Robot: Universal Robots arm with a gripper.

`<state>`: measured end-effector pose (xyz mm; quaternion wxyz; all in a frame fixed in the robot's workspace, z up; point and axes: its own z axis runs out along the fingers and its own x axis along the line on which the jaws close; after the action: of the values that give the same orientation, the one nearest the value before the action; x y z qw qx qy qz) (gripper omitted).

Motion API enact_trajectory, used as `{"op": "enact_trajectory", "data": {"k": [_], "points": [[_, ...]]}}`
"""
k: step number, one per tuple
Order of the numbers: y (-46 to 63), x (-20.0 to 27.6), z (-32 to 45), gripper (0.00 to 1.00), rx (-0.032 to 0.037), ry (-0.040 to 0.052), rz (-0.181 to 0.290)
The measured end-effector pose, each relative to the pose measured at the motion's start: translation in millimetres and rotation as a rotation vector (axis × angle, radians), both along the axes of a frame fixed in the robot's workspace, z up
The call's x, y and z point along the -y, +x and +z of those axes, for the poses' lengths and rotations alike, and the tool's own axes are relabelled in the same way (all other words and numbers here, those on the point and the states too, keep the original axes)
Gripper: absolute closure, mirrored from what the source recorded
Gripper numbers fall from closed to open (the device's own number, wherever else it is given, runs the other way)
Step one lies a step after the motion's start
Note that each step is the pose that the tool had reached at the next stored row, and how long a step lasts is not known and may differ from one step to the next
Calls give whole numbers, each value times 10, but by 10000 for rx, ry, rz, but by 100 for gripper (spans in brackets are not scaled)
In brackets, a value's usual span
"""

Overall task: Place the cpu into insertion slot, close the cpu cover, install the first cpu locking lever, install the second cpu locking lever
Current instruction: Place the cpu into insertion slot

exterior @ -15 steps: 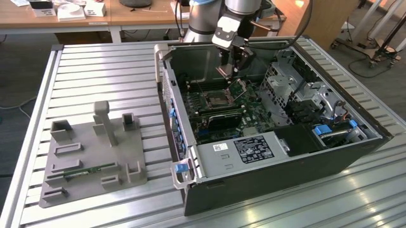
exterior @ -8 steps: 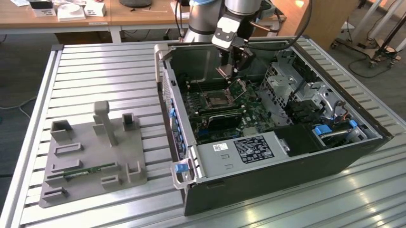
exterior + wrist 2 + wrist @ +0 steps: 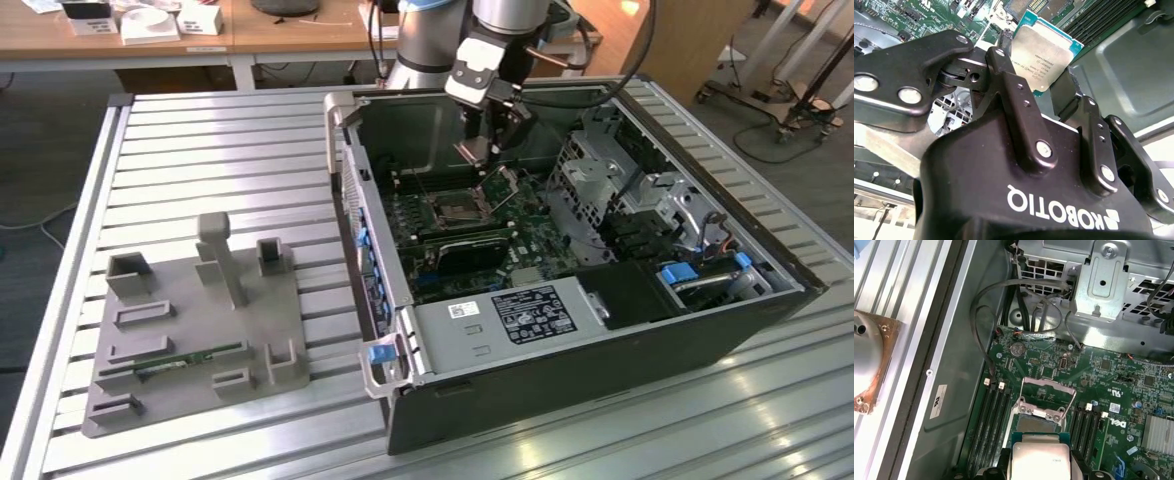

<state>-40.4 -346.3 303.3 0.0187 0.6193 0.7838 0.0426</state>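
Pinching the cpu (image 3: 1048, 47) between the black fingers (image 3: 1021, 105) of the gripper (image 3: 1035, 70), with the jaws pressed shut against two opposite edges of the chip. Showing the chip's silvery metal top and thin green border to the second wrist view, tilted rather than level there. Holding it in the air above the green motherboard (image 3: 1104, 370), touching nothing but the fingers. Hovering, in the first wrist view, just short of the insertion slot (image 3: 1036, 422), with that socket's silvery rim and dark centre lying uncovered. Facing the cpu cover (image 3: 1048, 383), a thin metal frame with a square window, tipped up on its hinge at the far edge of the socket. Possibly sitting a little off-centre from the socket, though hard to judge from these angles. Hanging between two banks of long black memory slots (image 3: 991, 415) running along either side of the socket. Reaching down, in the exterior view, into the open computer case (image 3: 601, 400), itself lying on its side on a slatted metal table (image 3: 200, 140), with the gripper's tip above the socket and close beside the raised cover. Working well apart from a grey fixture block (image 3: 174, 320) sitting on the table toward the exterior view's left, and from the small green board (image 3: 174, 362) lying in one of its grooves.
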Motion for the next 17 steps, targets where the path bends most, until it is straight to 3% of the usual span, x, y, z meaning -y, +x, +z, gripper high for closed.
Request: {"op": "enact_trajectory", "data": {"k": [17], "points": [[0,-3,-84,45,0,73,-50]]}}
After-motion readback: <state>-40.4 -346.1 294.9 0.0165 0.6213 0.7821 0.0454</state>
